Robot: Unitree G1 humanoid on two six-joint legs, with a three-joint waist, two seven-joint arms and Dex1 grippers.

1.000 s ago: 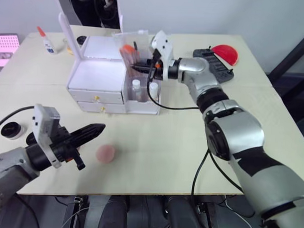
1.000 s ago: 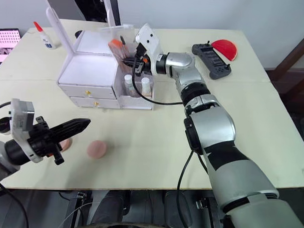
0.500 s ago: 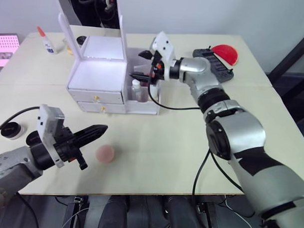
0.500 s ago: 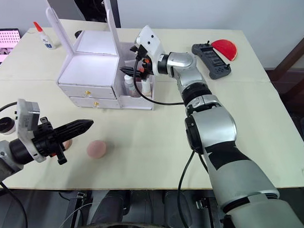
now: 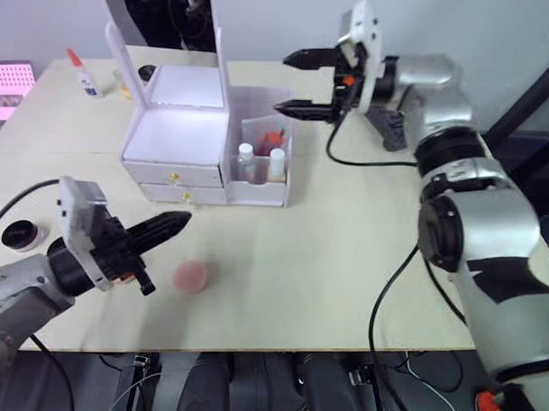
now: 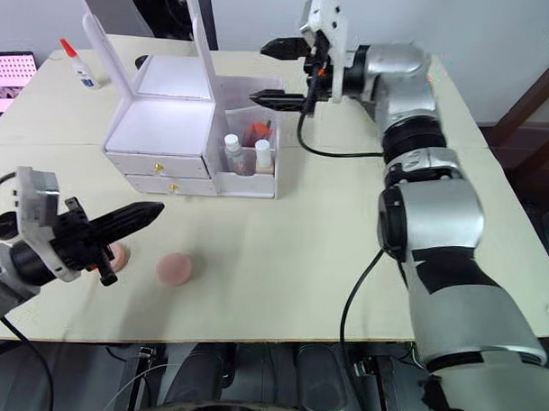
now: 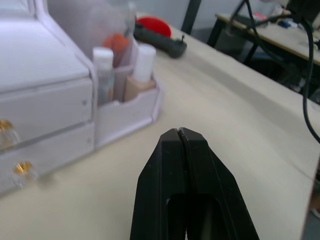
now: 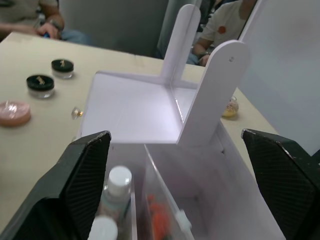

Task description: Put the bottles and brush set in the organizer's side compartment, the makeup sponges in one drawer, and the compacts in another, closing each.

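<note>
Pale wooden table (image 5: 345, 262), plain grey wall (image 5: 263, 16)

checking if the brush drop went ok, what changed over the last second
The right gripper let go of the brush set, which now stands in the side compartment behind the two bottles. It then lifted up and back from the organizer, jaws wide open. The left gripper stayed shut near the makeup sponge, both drawers stayed closed, and the compacts did not move.
</note>
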